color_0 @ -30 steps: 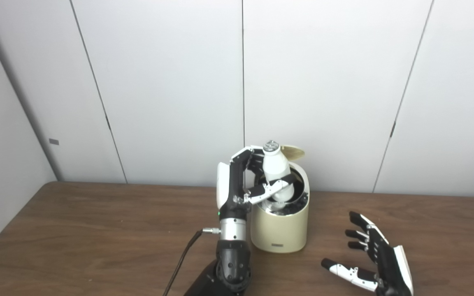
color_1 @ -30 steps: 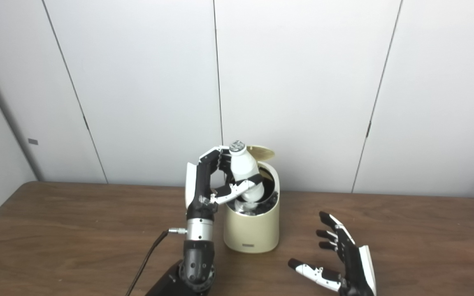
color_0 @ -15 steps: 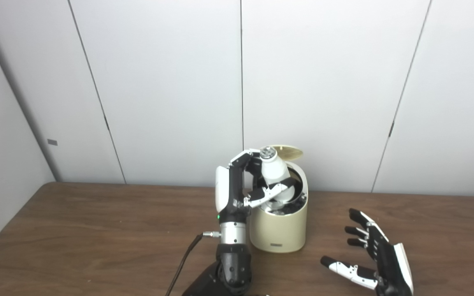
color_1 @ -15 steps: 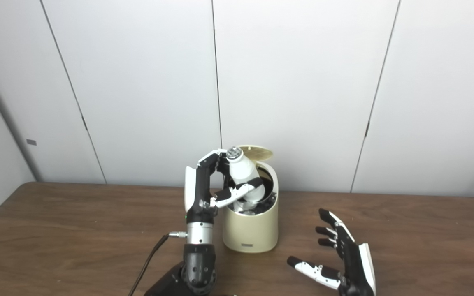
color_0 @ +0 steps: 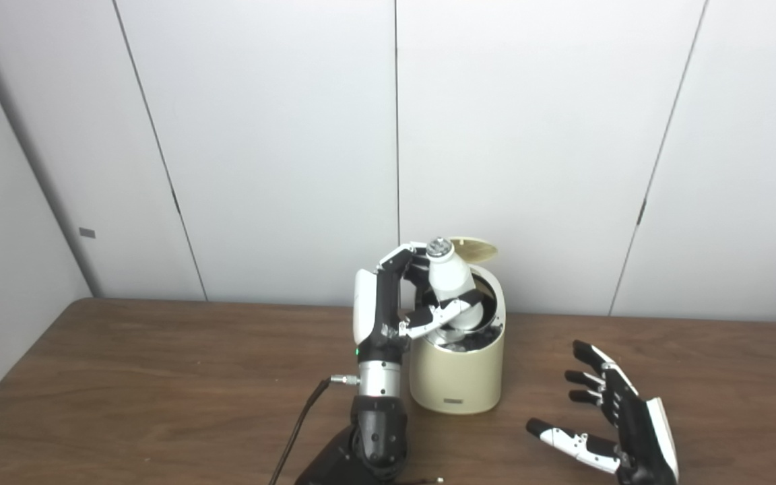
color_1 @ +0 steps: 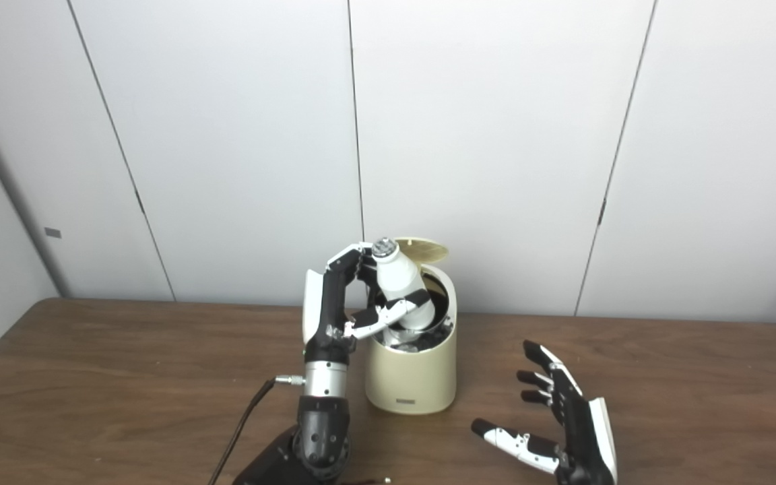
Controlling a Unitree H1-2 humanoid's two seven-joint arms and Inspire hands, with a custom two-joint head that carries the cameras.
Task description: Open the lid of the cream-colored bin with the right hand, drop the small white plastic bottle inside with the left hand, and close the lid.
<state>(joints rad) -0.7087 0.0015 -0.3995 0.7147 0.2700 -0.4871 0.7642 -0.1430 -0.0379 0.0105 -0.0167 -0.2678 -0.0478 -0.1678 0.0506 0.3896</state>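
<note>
Left eye view: one bin [color_0: 455,377], left hand [color_0: 395,303] fingers grasping one bottle [color_0: 452,286]; right hand [color_0: 620,424] fingers released.

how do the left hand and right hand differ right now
The left hand is raised at the mouth of the cream bin; the right hand sits low over the table, to the right of the bin. The left hand is shut on the white bottle, while the right hand is open and holds nothing. The left hand's fingers curl around the bottle; the right hand's are spread apart. Both are black and white.
</note>
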